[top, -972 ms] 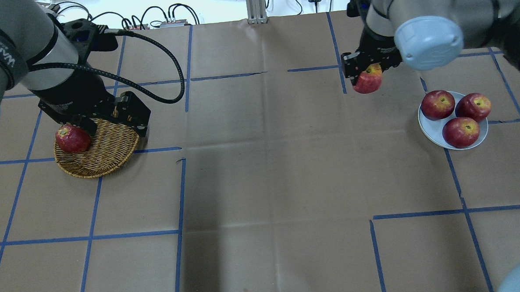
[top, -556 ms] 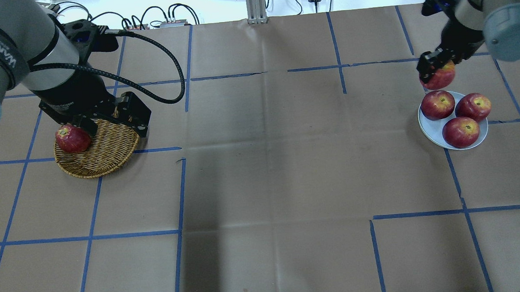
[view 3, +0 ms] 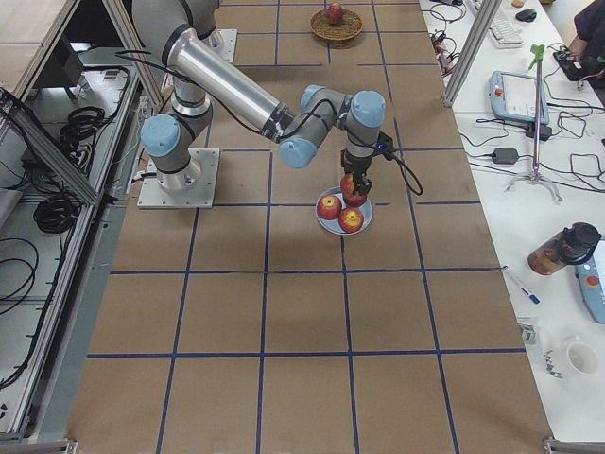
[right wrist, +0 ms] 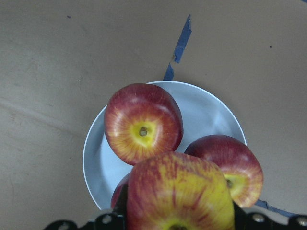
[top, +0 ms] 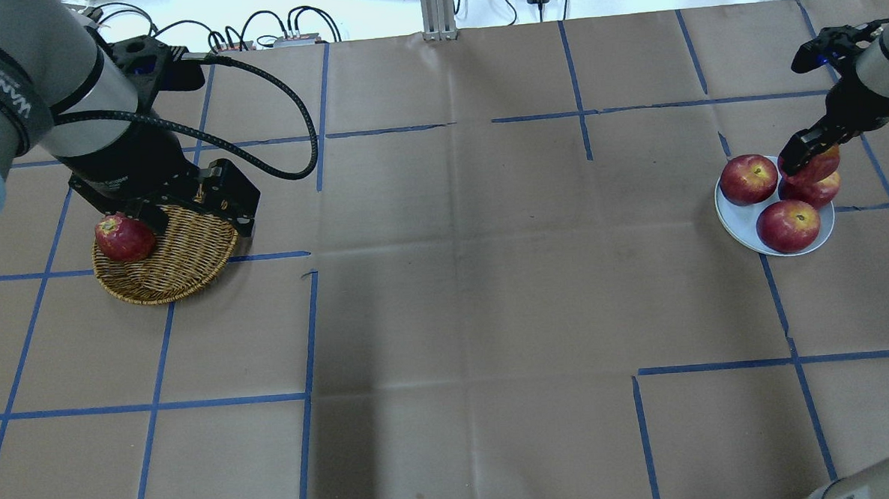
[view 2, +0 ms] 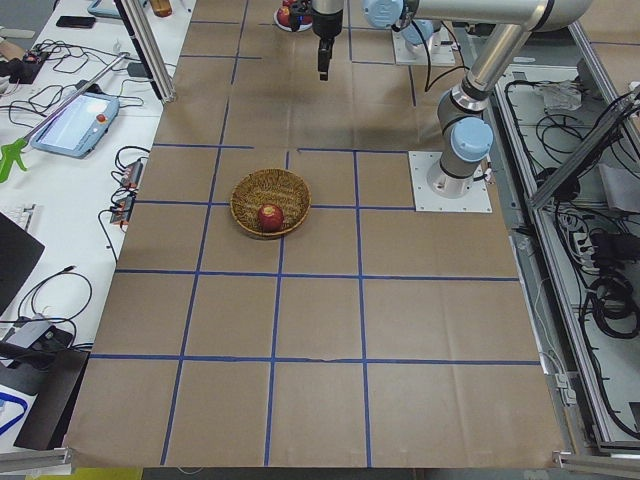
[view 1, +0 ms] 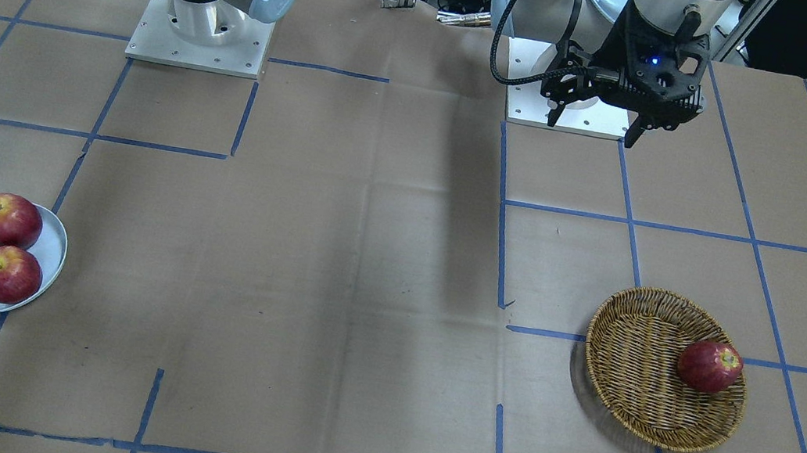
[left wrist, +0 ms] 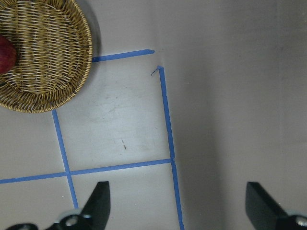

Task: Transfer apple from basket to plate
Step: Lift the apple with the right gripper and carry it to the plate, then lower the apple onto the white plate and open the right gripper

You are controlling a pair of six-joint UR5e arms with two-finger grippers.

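My right gripper (top: pixel 802 156) is shut on the mottled red and yellow apple (top: pixel 818 166) and holds it over the far side of the light blue-grey plate (top: pixel 742 225). The right wrist view shows the apple (right wrist: pixel 180 191) just above the plate (right wrist: pixel 211 110). Three dark red apples (top: pixel 747 178) lie on the plate. I cannot tell whether the held apple touches them. The wicker basket (top: pixel 182 265) is at the left with one dark red apple (top: pixel 123 237) in it. My left gripper (left wrist: pixel 180 206) is open and empty, high above the table beside the basket (left wrist: pixel 48 57).
Brown paper with blue tape lines covers the table (top: pixel 453 279). Cables and small devices (top: pixel 285 31) lie along the far edge. The left arm's cable (top: pixel 288 99) loops over the table behind the basket.
My right gripper has carried the mottled apple to the right, from the back middle of the table to over the plate. The left arm and the basket have not moved.
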